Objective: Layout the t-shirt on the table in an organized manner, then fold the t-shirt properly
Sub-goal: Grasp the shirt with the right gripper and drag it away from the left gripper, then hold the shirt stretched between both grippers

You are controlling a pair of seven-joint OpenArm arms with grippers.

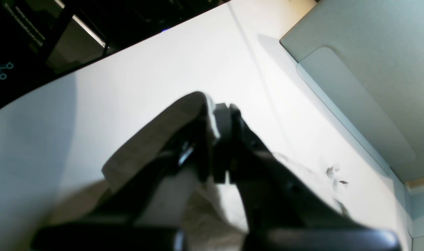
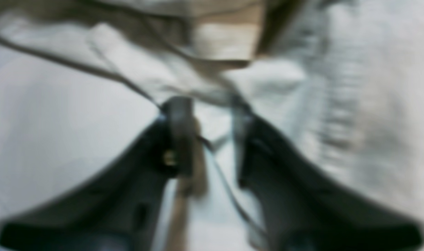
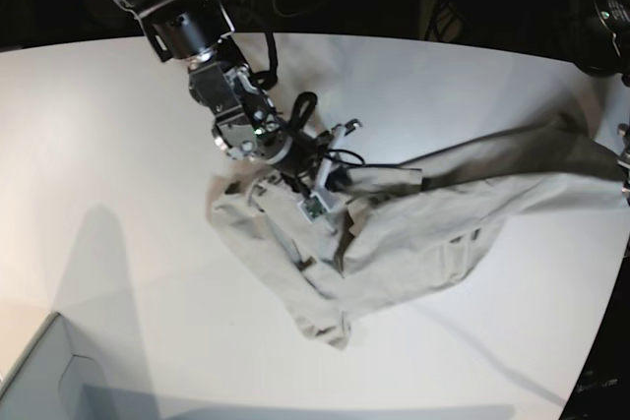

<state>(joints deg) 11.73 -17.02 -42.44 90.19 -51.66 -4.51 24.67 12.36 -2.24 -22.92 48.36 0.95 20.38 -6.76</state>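
The light grey-beige t-shirt (image 3: 413, 233) lies crumpled across the middle of the white table (image 3: 118, 145), with one end pulled taut toward the right edge. My right gripper (image 3: 330, 179) reaches in from the upper left and rests on the shirt's bunched middle. Its wrist view is blurred. It shows the right gripper (image 2: 212, 115) with its jaws drawn close on a fold of t-shirt (image 2: 355, 104). In the left wrist view my left gripper (image 1: 223, 111) is shut on the t-shirt (image 1: 156, 139), and cloth drapes over one finger above the table (image 1: 163, 69).
A pale grey box corner (image 3: 39, 381) sits at the table's front left, and the box (image 1: 372, 69) also fills the right side of the left wrist view. The table's curved far edge meets dark surroundings. Black cables hang off the right arm.
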